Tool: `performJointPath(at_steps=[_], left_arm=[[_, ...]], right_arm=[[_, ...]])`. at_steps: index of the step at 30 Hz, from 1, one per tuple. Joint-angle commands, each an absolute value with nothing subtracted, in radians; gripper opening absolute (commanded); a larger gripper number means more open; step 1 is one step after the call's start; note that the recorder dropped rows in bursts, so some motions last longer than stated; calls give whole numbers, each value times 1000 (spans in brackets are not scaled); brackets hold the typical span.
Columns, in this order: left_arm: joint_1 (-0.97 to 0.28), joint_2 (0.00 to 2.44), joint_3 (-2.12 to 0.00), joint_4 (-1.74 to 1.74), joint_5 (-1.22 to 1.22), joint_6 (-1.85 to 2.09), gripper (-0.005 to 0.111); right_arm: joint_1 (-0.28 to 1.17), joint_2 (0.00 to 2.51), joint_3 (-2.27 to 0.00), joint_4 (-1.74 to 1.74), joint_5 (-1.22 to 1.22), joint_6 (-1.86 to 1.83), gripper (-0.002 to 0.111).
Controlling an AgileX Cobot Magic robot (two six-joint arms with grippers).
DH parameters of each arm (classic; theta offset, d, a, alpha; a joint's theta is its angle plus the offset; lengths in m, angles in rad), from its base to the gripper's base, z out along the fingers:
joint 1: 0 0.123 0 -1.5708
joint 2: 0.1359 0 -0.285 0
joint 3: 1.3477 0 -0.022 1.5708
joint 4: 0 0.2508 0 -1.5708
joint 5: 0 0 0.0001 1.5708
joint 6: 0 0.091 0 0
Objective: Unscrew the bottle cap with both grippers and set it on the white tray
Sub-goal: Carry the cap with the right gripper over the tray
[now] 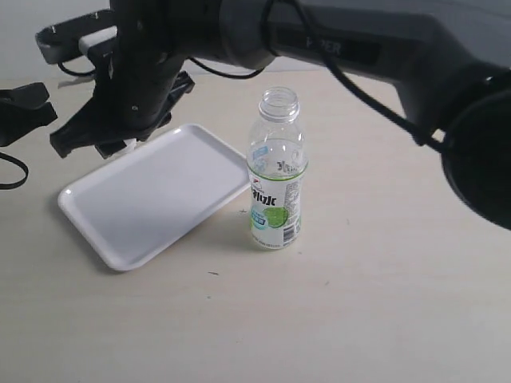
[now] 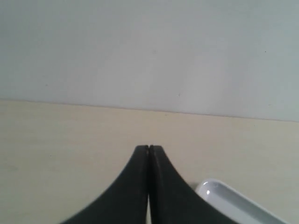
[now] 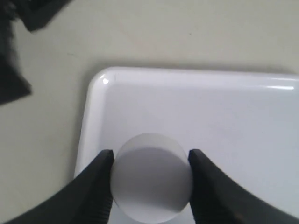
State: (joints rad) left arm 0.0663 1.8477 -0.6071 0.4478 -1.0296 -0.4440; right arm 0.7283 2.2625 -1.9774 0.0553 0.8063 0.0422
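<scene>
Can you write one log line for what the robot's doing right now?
bottle: upright, uncapped, beside white tray | bottle cap: held by right gripper over tray | left gripper: shut, empty

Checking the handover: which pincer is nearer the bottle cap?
Right. The right pincer holds the bottle cap between its jaws over the white tray; the left pincer is shut and empty, beside a tray corner.

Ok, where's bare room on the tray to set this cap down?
The white tray is bare across its visible floor, from the corner under the right gripper, shut on the bottle cap, towards the bottle. Tight only at the tray corner beside the bottle. Bare table lies nearer the camera.
</scene>
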Motion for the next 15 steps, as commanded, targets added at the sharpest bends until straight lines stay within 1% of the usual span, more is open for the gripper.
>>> performJointPath(at_steps=[1, 15], left_arm=[[70, 1818, -602, 431, -1028, -418, 0], [70, 1813, -602, 431, -1018, -418, 0]], right_arm=[[727, 2324, -1984, 46, 795, 55, 0], [727, 2408, -1984, 42, 749, 55, 0]])
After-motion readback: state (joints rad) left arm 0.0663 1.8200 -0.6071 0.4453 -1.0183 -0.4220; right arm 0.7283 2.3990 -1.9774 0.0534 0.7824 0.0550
